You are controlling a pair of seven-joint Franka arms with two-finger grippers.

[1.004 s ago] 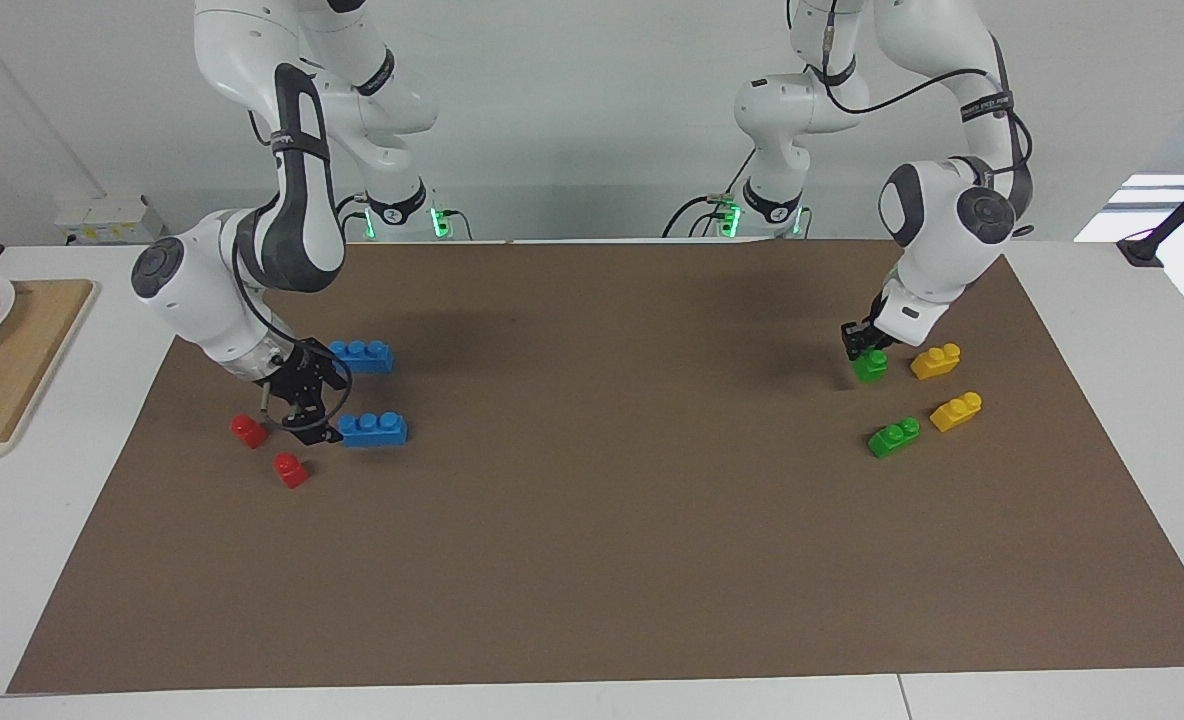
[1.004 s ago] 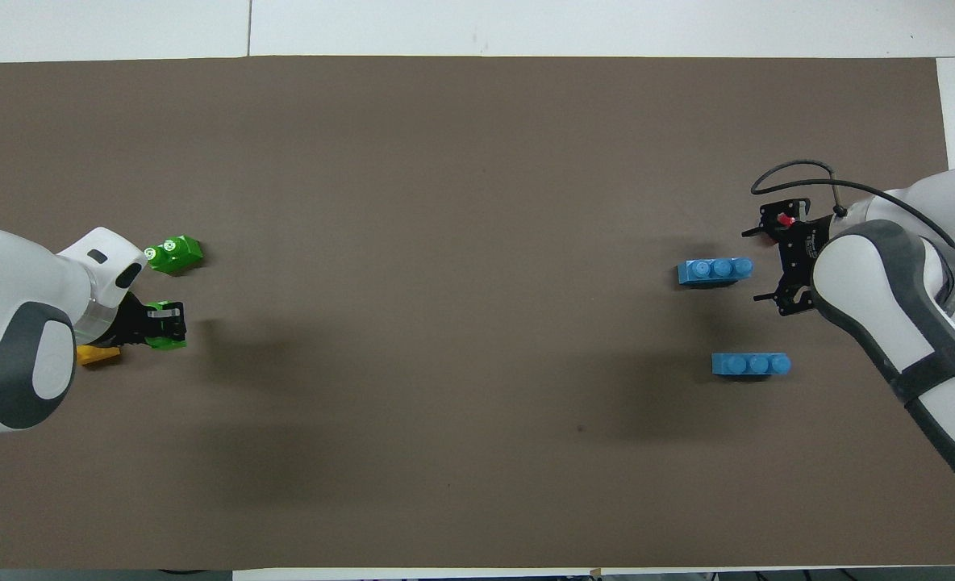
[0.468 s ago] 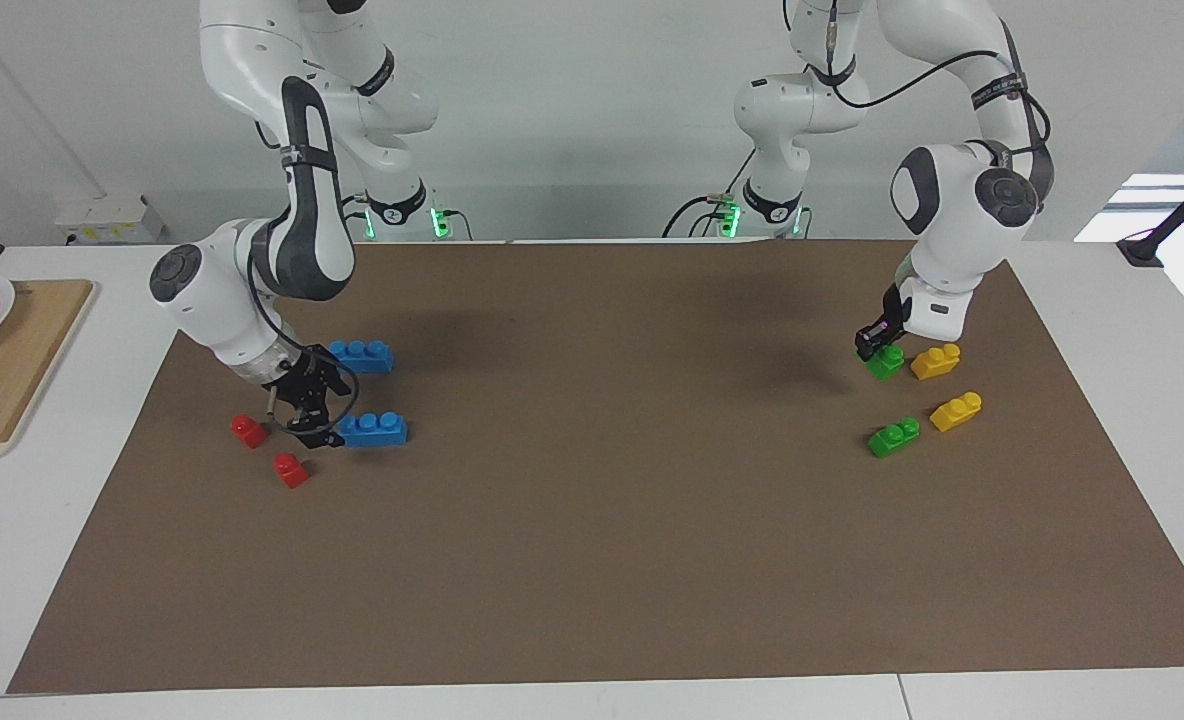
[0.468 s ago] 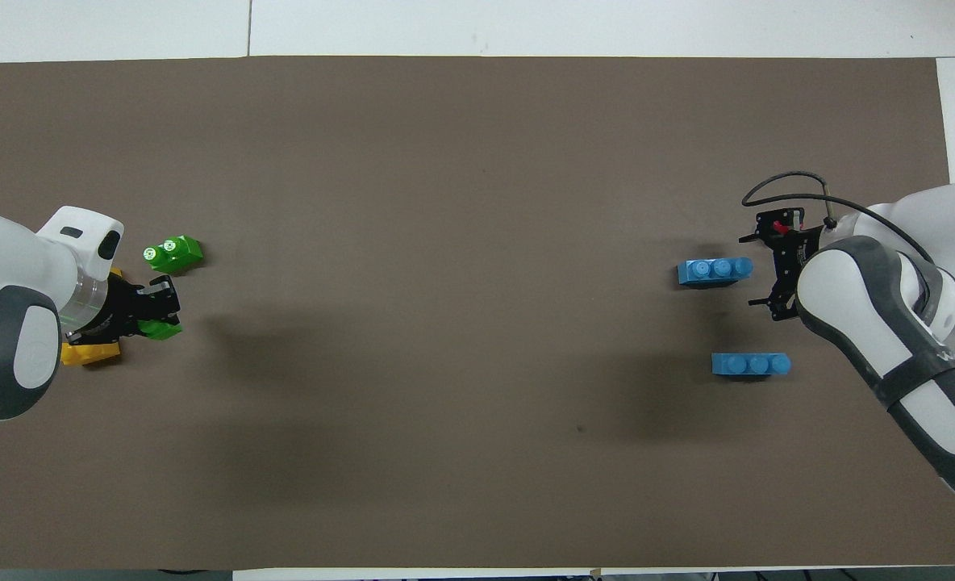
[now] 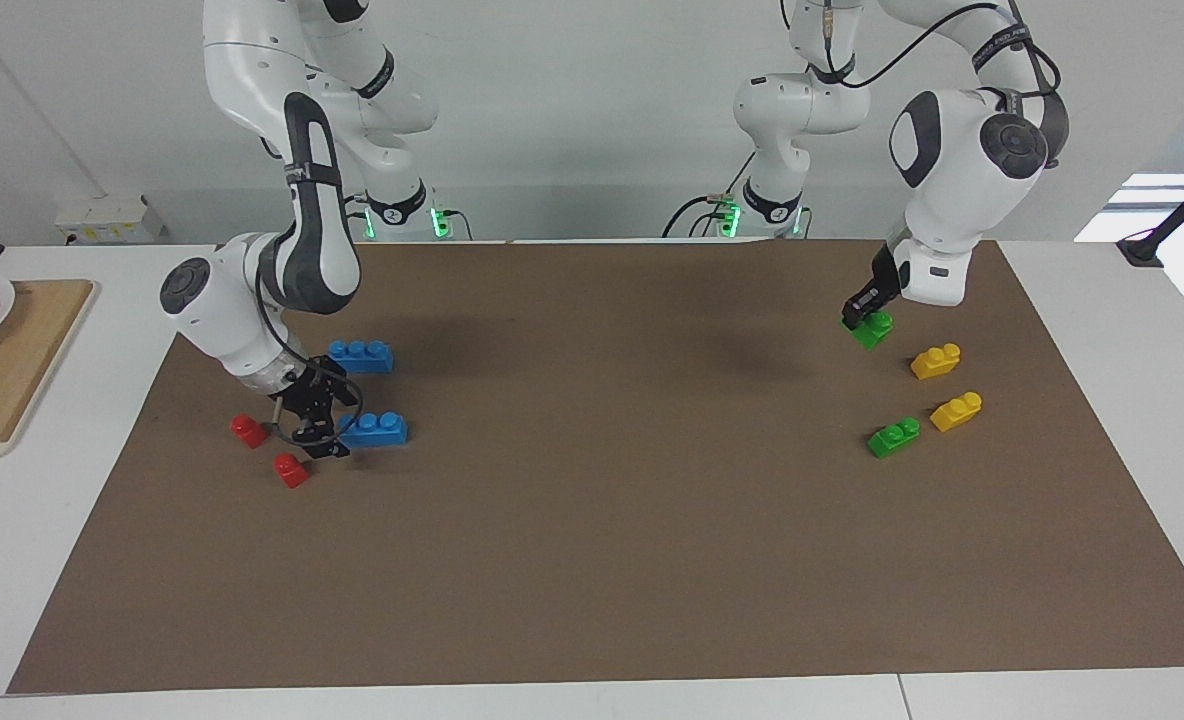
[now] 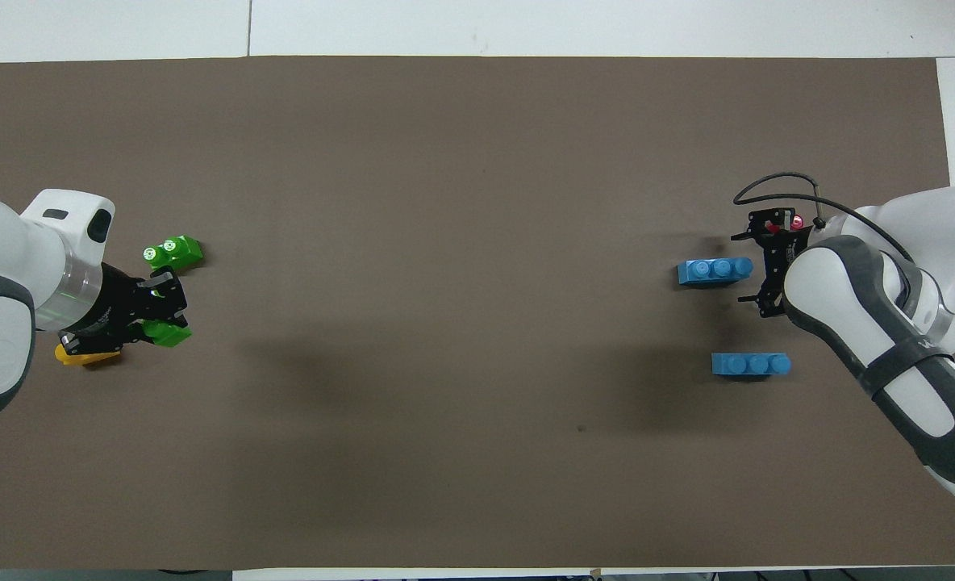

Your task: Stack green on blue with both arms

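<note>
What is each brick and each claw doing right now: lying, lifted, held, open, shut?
Left gripper: shut on a green brick, in the air.
Held green brick: lifted off the mat, tilted.
Other green brick: lying on the mat, free.
Yellow bricks: lying, untouched.
Right gripper: open, low beside the blue brick farther from the robots.
Blue bricks: lying, not gripped.
Red bricks: lying, untouched.

We note a small green plastic two-stud brick (image 5: 873,329) lifted off the mat, tilted; long blue plastic three-stud brick (image 5: 374,429) flat.
</note>
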